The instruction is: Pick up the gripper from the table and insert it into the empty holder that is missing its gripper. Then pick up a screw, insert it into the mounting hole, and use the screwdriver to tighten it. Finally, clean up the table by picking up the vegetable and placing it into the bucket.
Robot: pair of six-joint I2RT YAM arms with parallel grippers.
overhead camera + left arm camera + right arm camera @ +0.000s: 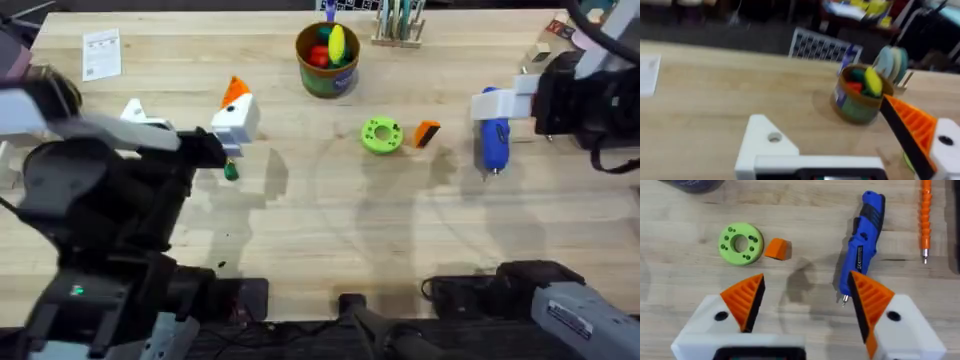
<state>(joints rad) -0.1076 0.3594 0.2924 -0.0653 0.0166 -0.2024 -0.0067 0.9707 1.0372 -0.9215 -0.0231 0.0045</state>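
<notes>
1. A light wooden table (330, 230) seen from above, with a robot arm at each lower corner.
2. The left gripper (236, 112) hangs over the left half of the table. In its wrist view, one white holder (765, 145) is bare, with a dark mounting hole (774, 137) in its face, while the other finger (912, 127) carries an orange ribbed pad. The fingers stand wide apart and hold nothing.
3. The loose orange gripper (427, 133) lies right of centre, just beside a flat green disc (381, 135) with holes, well apart from the left gripper's jaws.
4. The right gripper (807, 297) hovers over the table at the right side. Its two orange-padded fingers are spread wide and empty. In its wrist view, the blue screwdriver (862, 235) lies on the table, its metal bit close to one fingertip.
5. A thin orange pen-like tool (925, 215) lies beside the screwdriver.
6. The small dark-green vegetable (231, 172) lies just below the left gripper.
7. The olive bucket (327, 58) stands upright at the table's far middle, holding red, yellow and green toys.
</notes>
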